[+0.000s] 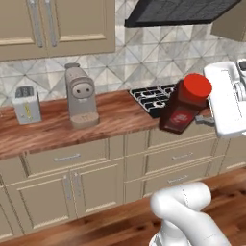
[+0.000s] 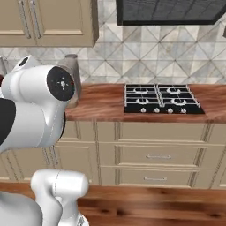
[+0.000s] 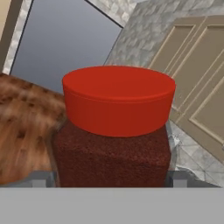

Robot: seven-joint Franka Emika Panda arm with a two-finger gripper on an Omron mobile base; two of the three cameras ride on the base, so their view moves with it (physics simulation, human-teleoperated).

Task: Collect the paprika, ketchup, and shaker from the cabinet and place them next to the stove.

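Paprika (image 1: pixel 182 104) held tilted in the air, red cap leaning up and to the right, in front of the near edge of the wooden surface (image 1: pixel 110 117) and overlapping the right front corner of the stove (image 1: pixel 151 98) in the left base view; claw (image 3: pixel 111 177) clamped across the jar's dark red-brown body, a dark fingertip (image 3: pixel 40 179) just showing at each side in the hand view, jaws spread wide around the squarish jar; bright red cap (image 3: pixel 118 98) large and close there, with wood grain to the left. Black four-burner stove (image 2: pixel 161 99) set flat into the surface under a dark range hood (image 2: pixel 170 11), silver knobs along its front; beige coffee machine (image 1: pixel 80 96) upright left of the stove; small silver toaster (image 1: pixel 26 104) further left, well apart from the jar; beige drawers (image 2: pixel 156 156) below the surface.
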